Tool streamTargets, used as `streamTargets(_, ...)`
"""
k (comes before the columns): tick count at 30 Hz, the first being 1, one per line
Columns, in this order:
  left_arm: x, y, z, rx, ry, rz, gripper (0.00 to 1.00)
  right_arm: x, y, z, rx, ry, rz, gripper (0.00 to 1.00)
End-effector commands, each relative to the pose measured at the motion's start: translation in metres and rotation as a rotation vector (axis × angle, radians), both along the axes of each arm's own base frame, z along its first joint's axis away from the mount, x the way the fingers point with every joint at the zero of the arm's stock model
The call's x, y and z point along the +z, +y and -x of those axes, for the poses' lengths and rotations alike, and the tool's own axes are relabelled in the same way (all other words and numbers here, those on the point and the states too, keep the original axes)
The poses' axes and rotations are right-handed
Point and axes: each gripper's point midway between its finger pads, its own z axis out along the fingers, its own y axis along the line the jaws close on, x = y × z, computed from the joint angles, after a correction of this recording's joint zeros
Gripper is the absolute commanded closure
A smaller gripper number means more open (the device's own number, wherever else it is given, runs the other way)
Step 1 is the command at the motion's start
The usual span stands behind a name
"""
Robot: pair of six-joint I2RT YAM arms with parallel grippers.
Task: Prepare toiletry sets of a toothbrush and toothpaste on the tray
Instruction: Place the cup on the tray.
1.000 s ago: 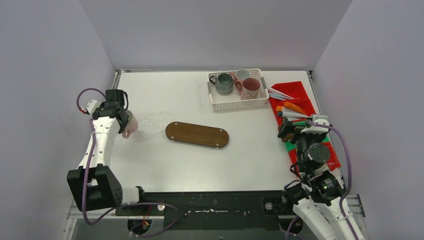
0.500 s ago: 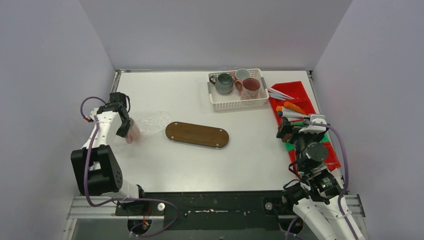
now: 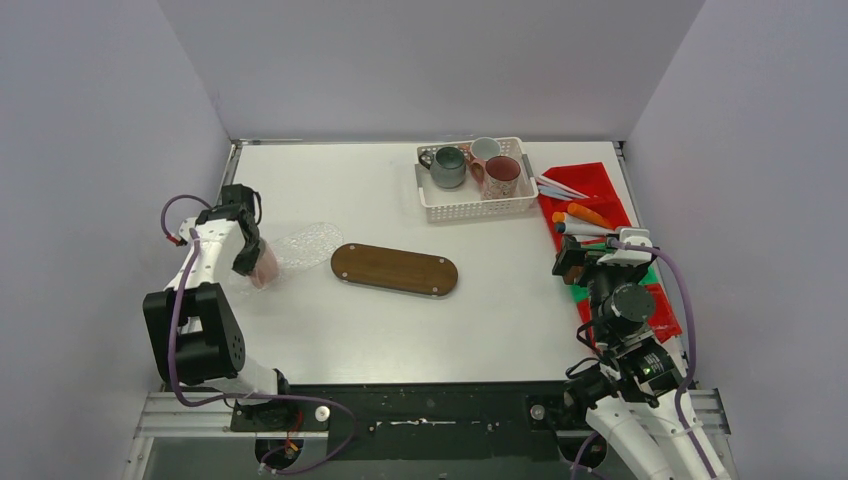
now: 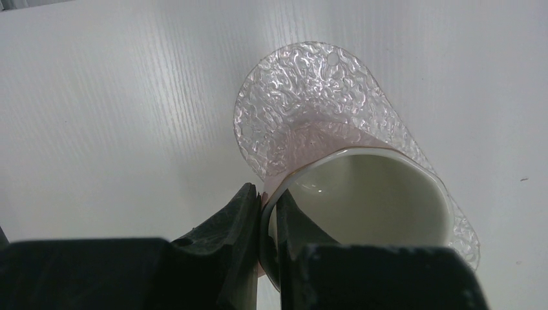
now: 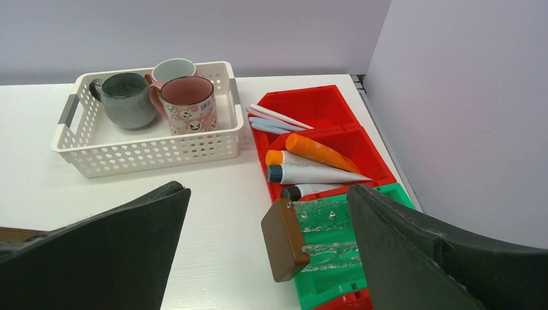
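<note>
9 o'clock, near the left edge of the white surface (image 3: 330, 330): left claw (image 4: 262, 200) pinched narrow on the rim of a pinkish-white ceramic mug (image 4: 362, 194), over a clear textured plastic tray (image 4: 310, 90). Centre: oval wooden tray (image 3: 394, 269), open room all round. 1 o'clock: white perforated basket (image 5: 148, 152) with three mugs; the print on the maroon mug (image 5: 189, 103) shows small cartoon faces. 3 o'clock: red bins (image 5: 336, 106) with tapered tubes (image 5: 320, 152) and slim toothbrushes (image 5: 278, 119). Right claw (image 5: 268, 194) wide apart, holding nothing.

The left gripper (image 4: 268, 201) pinches the rim of a mug (image 4: 368, 200), arm seemingly bent low, while the right gripper (image 5: 268, 190) hovers, jaws wide apart.
</note>
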Motion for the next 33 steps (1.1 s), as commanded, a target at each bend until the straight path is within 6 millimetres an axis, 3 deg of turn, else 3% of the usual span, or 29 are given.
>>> streamTargets(1, 0.02, 0.013, -0.014, 0.043, -0.035, -0.054, 1.0, 0.007, 0.005, -0.004, 0.014, -0.032, -0.017, 0.0)
streamTargets(12, 0.02, 0.007, -0.014, 0.02, -0.044, -0.024, 0.99, 0.008, 0.005, -0.003, 0.016, -0.036, -0.019, 0.0)
streamTargets(26, 0.042, 0.004, -0.011, 0.013, -0.12, -0.025, 0.64, 0.01, 0.007, -0.002, 0.031, -0.046, -0.023, 0.0)
streamTargets(33, 0.051, 0.002, 0.005, -0.041, -0.119, -0.042, 0.57, 0.011, 0.007, -0.001, 0.035, -0.049, -0.024, 0.0)
